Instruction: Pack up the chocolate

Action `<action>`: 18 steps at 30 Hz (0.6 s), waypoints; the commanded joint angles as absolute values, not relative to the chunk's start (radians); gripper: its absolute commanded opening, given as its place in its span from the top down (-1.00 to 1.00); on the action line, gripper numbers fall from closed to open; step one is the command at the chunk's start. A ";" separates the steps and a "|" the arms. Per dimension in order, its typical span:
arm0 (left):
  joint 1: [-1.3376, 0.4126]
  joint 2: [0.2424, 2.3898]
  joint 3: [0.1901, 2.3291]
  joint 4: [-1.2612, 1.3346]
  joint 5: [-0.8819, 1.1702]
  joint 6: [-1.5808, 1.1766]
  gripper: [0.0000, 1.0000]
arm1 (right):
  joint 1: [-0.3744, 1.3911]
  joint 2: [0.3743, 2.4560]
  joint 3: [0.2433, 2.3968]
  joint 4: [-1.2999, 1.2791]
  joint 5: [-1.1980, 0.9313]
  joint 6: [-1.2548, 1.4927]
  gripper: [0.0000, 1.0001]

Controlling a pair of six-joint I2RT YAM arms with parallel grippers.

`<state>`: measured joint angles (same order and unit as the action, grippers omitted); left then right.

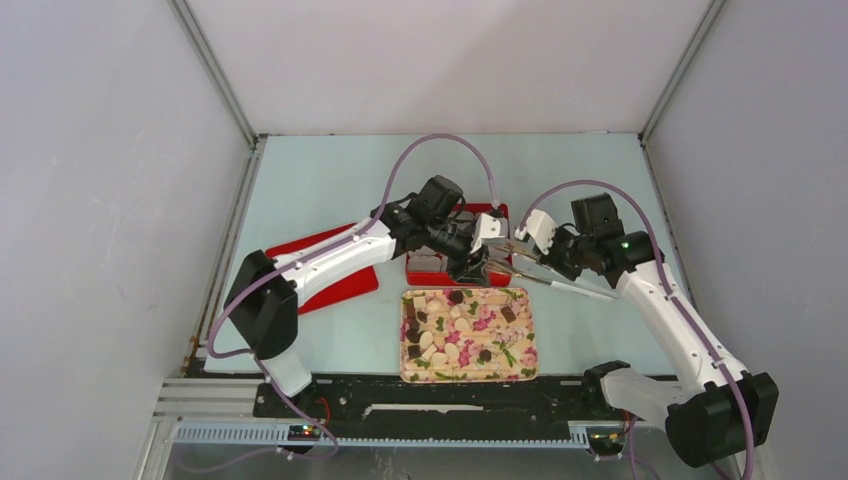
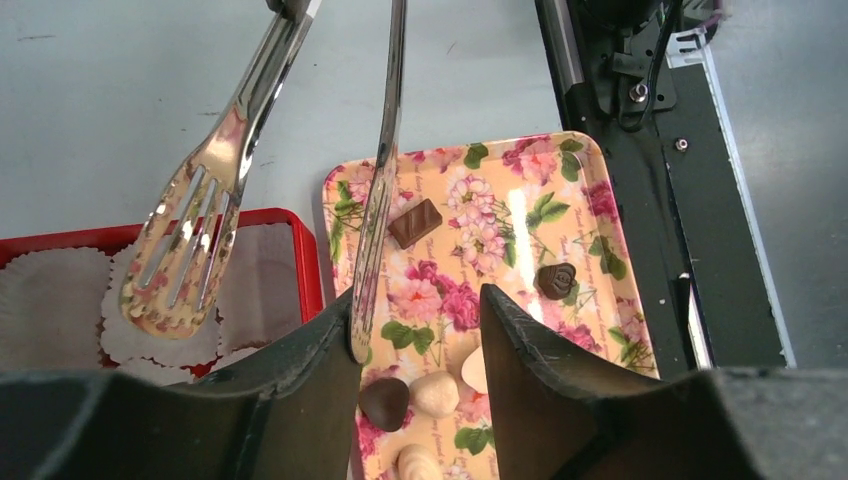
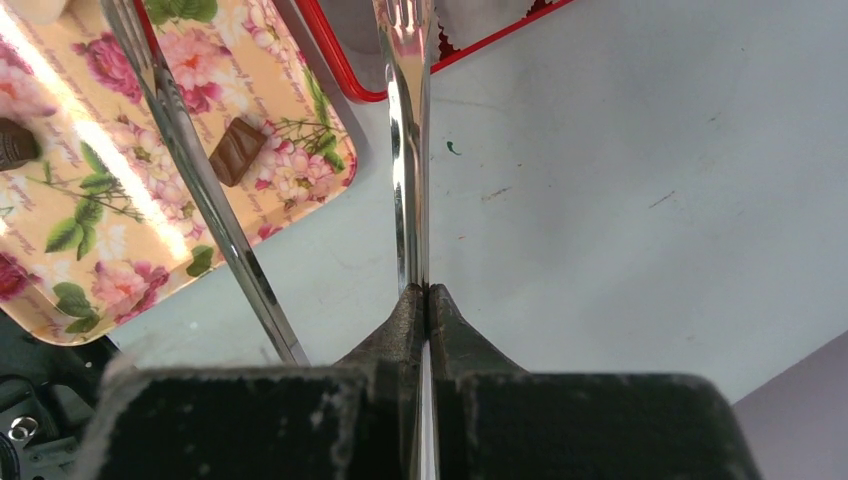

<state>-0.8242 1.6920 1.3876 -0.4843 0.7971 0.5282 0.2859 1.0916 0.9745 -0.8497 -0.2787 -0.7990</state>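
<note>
Many chocolate pieces [image 1: 450,325], pale and dark, lie on the floral tray [image 1: 470,377] in the top view, just in front of the red box [image 1: 420,277]. Left wrist view: the left gripper [image 2: 418,297] has its jaws apart, one blade of the metal tongs [image 2: 385,150] reaching between them, with chocolate on the tray below. Right wrist view: the right gripper [image 3: 427,292] has its jaws clamped tight on one tong arm.

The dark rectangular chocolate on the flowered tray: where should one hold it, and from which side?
Across its two long edges, from straight above. The rectangular chocolate lies flat and alone on the tray, turned diagonally, so the tongs should probably turn to match.
</note>
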 commanded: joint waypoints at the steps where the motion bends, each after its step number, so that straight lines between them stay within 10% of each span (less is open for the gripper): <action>1: -0.828 1.641 1.341 -0.316 0.818 0.420 0.03 | 0.283 1.091 1.033 -0.814 -0.322 -0.768 1.00; 9: -0.830 1.641 1.323 -0.259 0.842 0.375 0.21 | 0.287 1.102 1.034 -0.828 -0.327 -0.763 1.00; 18: -0.828 1.643 1.263 -0.192 0.895 0.347 0.94 | 0.291 1.105 1.034 -0.836 -0.373 -0.722 1.00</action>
